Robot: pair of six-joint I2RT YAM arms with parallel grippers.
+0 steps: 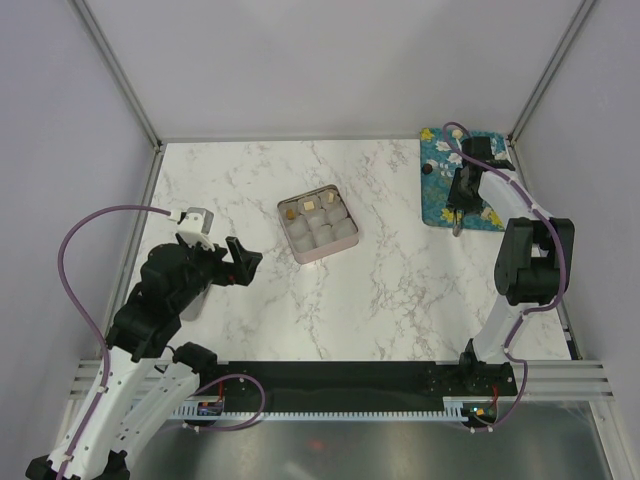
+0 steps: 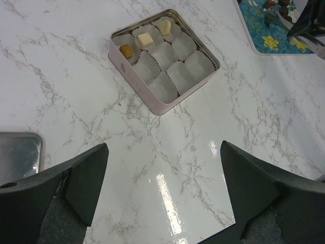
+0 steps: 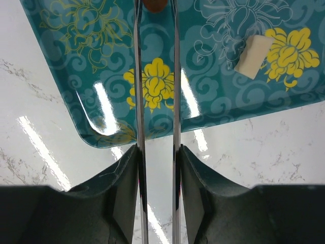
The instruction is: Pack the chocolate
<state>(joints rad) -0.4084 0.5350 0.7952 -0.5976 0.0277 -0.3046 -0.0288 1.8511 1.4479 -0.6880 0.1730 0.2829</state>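
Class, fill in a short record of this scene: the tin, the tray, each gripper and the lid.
pink tin: open, nine paper cups; chocolate in three along one edge, six empty
teal floral tray: a cream-white piece lies on it
left gripper: open, holding nothing
right gripper: shut on tongs over the tray, a brown piece between their arms
lid: on the table near the left gripper
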